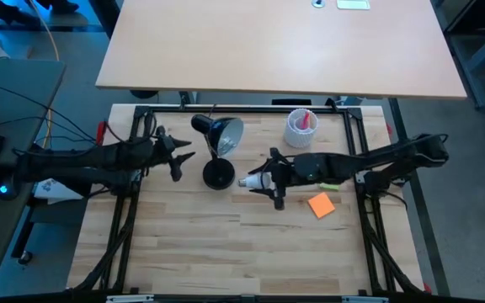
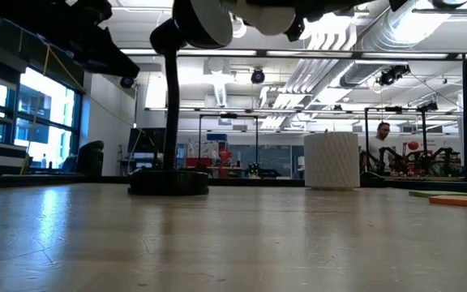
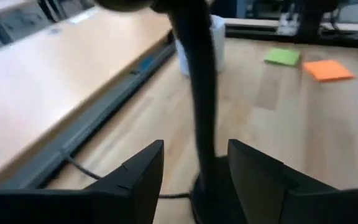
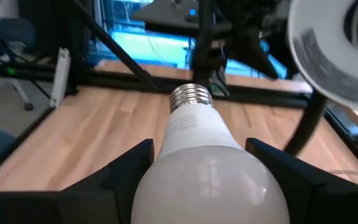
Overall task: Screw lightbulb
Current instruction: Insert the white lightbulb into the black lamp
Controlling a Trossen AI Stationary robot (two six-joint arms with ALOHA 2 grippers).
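Observation:
The black desk lamp stands on its round base (image 1: 218, 175), its head (image 1: 222, 133) tilted toward the far edge. The lamp also shows in the low view (image 2: 169, 180). My right gripper (image 1: 264, 180) is shut on the white lightbulb (image 1: 248, 181), just right of the lamp base and above the table. The bulb's silvery screw base (image 4: 191, 97) points toward the table's left, and the lamp head (image 4: 337, 53) is off to one side of it. My left gripper (image 1: 181, 160) is open left of the lamp. Its fingers (image 3: 143, 171) point toward the lamp stem (image 3: 202, 93), short of touching it. My right gripper pinches the bulb's wide white globe (image 4: 166, 163) between its two fingers. The fingers come level from the table's right and lie along the bulb. The bulb is lifted clear of the table and lies about level, its screw base leading.
A white ribbed cup (image 1: 300, 128) with a red item stands at the far right of the lamp and shows in the low view (image 2: 332, 160). A green note (image 1: 330, 185) lies partly under my right arm, and an orange note lies just nearer, clear of the arm. A black frame rail (image 1: 251, 108) runs along the far edge.

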